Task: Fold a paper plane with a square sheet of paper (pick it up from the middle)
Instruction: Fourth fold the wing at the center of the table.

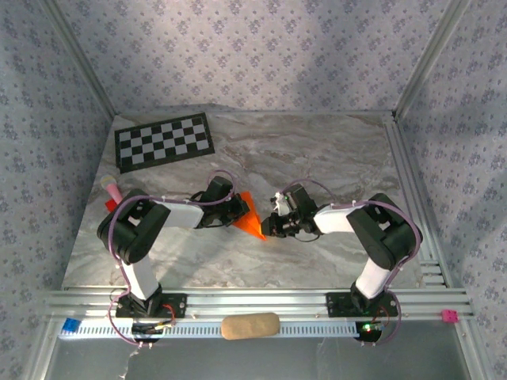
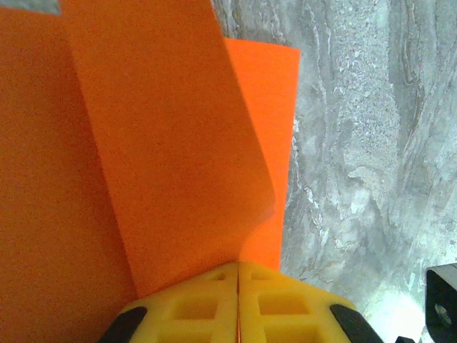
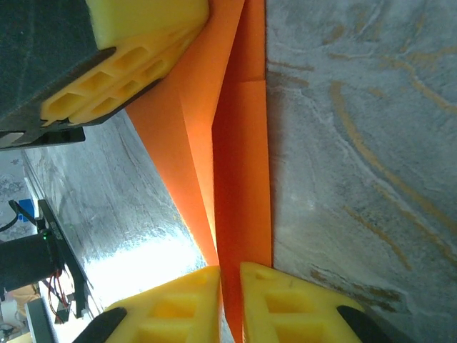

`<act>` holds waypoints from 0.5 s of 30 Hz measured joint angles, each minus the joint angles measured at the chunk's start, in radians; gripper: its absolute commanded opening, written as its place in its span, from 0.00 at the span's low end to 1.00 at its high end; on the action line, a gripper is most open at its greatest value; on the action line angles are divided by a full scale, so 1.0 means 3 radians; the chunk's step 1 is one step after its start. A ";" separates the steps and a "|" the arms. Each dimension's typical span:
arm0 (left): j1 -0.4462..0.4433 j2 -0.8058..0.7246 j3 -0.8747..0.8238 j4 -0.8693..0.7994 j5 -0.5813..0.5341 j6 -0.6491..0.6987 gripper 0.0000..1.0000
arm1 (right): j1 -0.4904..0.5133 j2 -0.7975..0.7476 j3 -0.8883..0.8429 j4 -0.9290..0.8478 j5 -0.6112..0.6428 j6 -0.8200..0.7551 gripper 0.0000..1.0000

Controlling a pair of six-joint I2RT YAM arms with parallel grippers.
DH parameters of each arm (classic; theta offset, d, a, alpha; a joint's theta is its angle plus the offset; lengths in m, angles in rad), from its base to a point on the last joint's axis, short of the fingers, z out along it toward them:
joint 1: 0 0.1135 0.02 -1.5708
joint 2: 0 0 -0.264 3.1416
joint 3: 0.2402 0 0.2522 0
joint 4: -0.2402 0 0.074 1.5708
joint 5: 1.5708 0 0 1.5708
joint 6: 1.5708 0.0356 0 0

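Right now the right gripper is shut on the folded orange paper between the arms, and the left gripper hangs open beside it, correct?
Not quite. The left gripper is not open: the left wrist view shows its yellow fingers closed together on the edge of the orange paper. The right gripper is not shut yet: it is part open around the folded paper between the arms.

orange paper (image 1: 251,217) | folded wedge | left fingers (image 1: 237,212), right fingers (image 1: 270,225) touching opposite sides
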 measured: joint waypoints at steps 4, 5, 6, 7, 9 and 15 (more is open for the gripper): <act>0.0000 0.0000 0.0000 0.0001 0.0000 0.0000 0.10 | 0.0000 -0.0018 -0.0006 -0.0067 0.0001 -0.0070 0.11; 0.0000 0.0000 0.0000 0.0000 0.0000 -0.0001 0.09 | 0.0000 -0.0022 -0.0009 -0.0083 0.0003 -0.0079 0.10; 0.0000 0.0000 0.0000 0.0001 0.0000 -0.0001 0.09 | 0.0000 -0.0024 -0.0009 -0.0095 0.0001 -0.0090 0.10; 0.0000 0.0000 0.0000 0.0000 0.0000 -0.0001 0.10 | 0.0000 -0.0029 -0.0010 -0.0109 0.0001 -0.0098 0.10; 0.0000 0.0000 0.0000 0.0001 0.0000 -0.0001 0.09 | 0.0000 -0.0038 -0.0018 -0.0130 0.0001 -0.0108 0.10; 0.0000 0.0000 0.0000 0.0001 0.0000 -0.0001 0.09 | 0.0001 -0.0099 -0.0023 -0.0257 0.0004 -0.0158 0.13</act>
